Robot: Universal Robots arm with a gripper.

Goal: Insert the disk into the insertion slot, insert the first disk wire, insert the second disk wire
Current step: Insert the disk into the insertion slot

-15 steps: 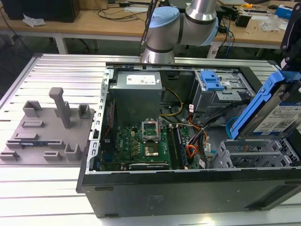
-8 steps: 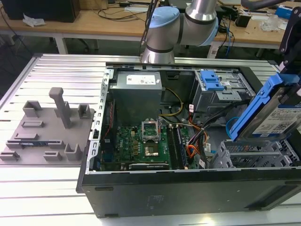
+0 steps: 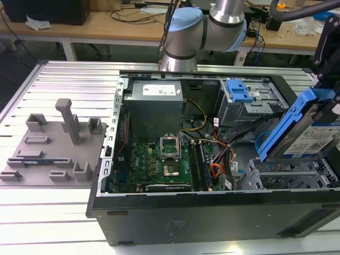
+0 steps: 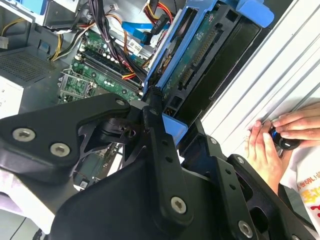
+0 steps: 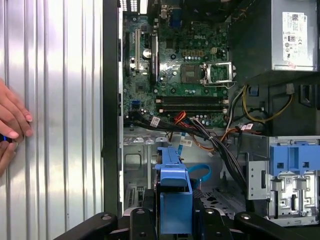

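The silver hard drive in its bright blue plastic frame (image 3: 311, 133) hangs tilted above the low grey metal bay (image 3: 289, 178), held tight in the jaws. I think it needs levelling and a slow slide in.

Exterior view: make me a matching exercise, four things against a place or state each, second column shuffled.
1. disk
2. insertion slot
3. motherboard
4. grey fixture plate

A. outside the case, at the exterior view's left
B. green, lying flat inside the case
C. tilted, gripped in the jaws
D. grey perforated metal, nothing seated in it

Pairs: 1-C, 2-D, 3-B, 4-A
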